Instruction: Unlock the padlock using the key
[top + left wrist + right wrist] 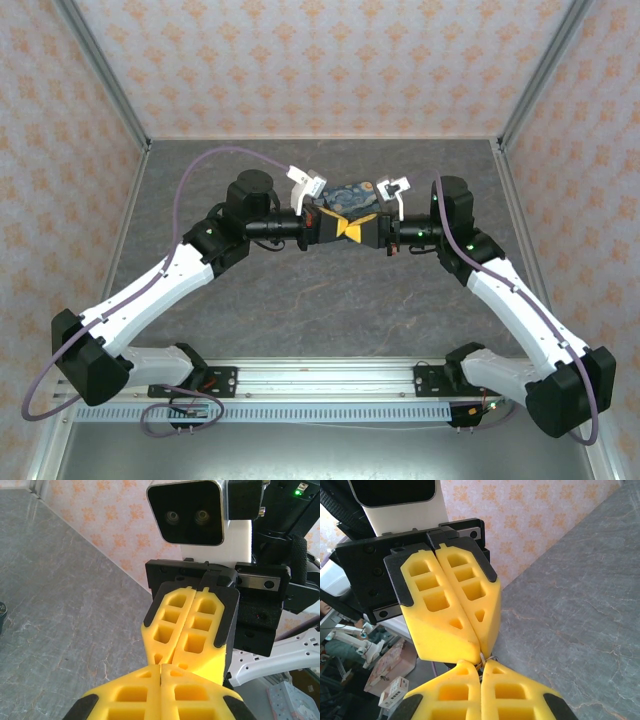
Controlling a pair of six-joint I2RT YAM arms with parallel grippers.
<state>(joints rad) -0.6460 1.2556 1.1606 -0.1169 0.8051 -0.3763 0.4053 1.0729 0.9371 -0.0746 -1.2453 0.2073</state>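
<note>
Low in the right wrist view, the yellow-fingered left gripper and right gripper meet tip to tip, both fully closed, with a tiny pale metal key, it seems, at the join; I judge the unlocking unfinished.

We see table grey, marbled, pale veins. Walls cream, orange floral repeat. Left gripper, right gripper: yellow, black edging. Arms white and black; cables purple. Tin blue, we make out yellow flecks.
</note>
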